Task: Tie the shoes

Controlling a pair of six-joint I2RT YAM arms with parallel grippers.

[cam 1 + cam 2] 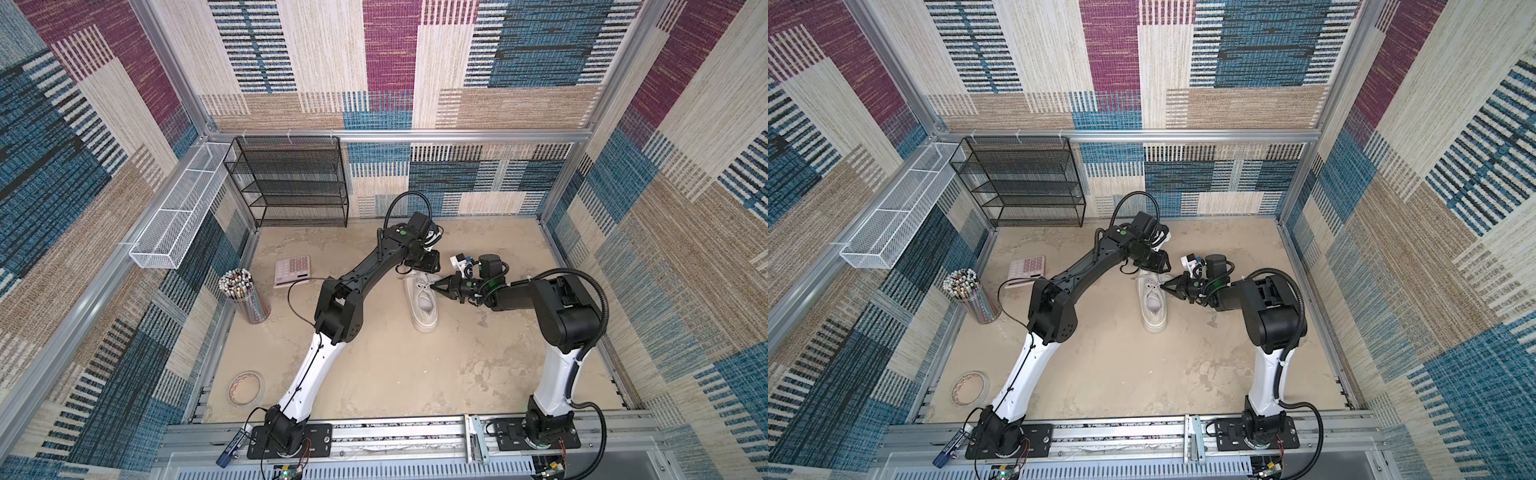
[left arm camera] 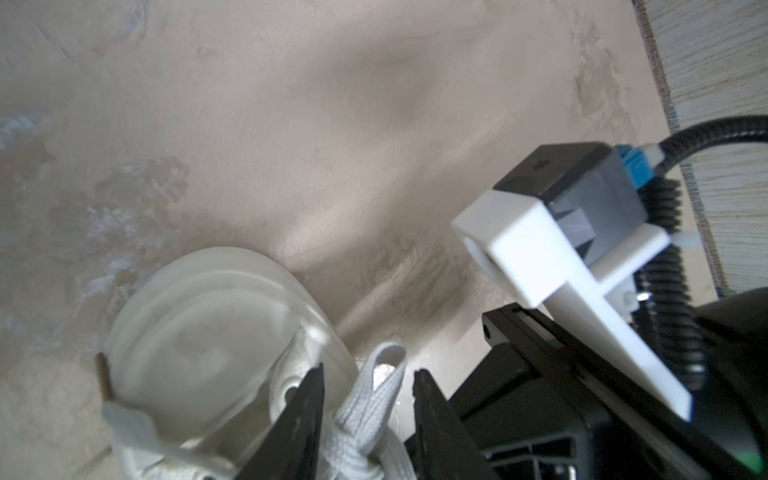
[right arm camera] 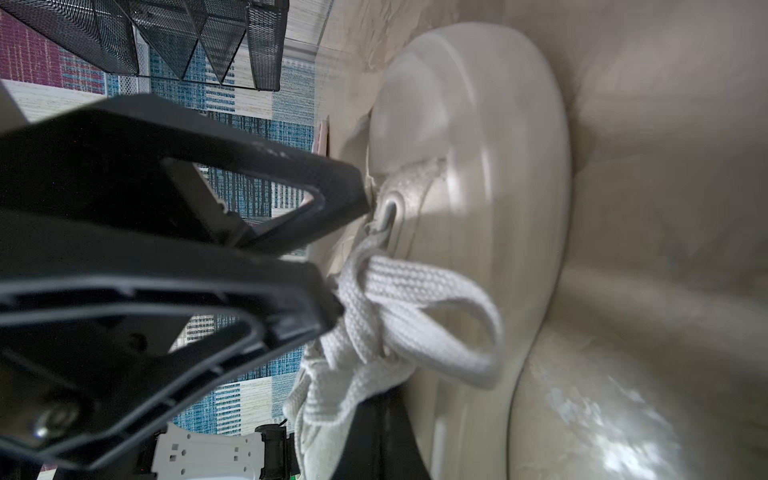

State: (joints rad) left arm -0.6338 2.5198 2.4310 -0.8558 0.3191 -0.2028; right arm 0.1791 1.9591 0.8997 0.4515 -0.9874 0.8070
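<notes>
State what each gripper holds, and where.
Nothing in the left gripper: its fingers stand open either side of a lace loop. The right gripper is shut at the lace knot on the sneaker; the pinch itself is hidden.

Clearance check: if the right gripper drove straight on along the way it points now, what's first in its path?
The laces. The right gripper has its shut tips at the knot, so it would press into them, then the sneaker, almost at once. Whether it touches them now is unclear.
</notes>
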